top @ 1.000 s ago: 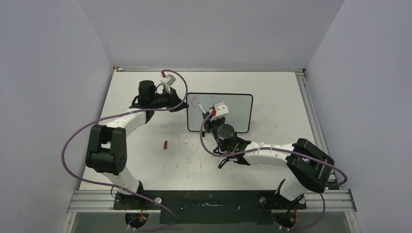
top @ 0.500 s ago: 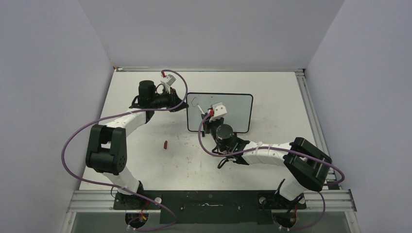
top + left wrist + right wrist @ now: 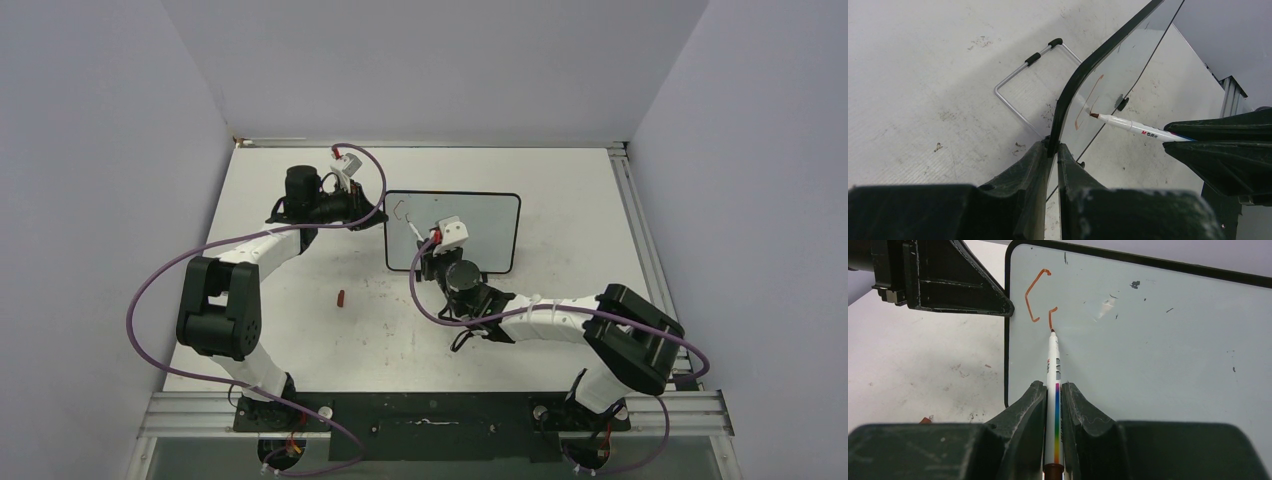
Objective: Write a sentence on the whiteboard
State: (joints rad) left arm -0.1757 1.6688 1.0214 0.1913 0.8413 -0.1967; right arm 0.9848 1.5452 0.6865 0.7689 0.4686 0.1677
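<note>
The whiteboard [image 3: 490,225] stands near the table's middle; it also shows in the right wrist view [image 3: 1158,335] and edge-on in the left wrist view [image 3: 1128,60]. My left gripper [image 3: 1053,150] is shut on the board's left frame edge and shows from above [image 3: 378,213]. My right gripper [image 3: 1054,390] is shut on a white marker [image 3: 1053,365], its tip touching the board. The sentence [image 3: 1040,297] is only a red "C" shape and the start of a second stroke near the board's top left corner.
A wire stand loop [image 3: 1018,85] lies on the table behind the board. A small red marker cap [image 3: 341,297] lies on the table left of the right arm. Grey walls enclose the table on three sides.
The right gripper has moved slightly down the board with the marker, lengthening the second red stroke. The left arm and the board have not moved.
</note>
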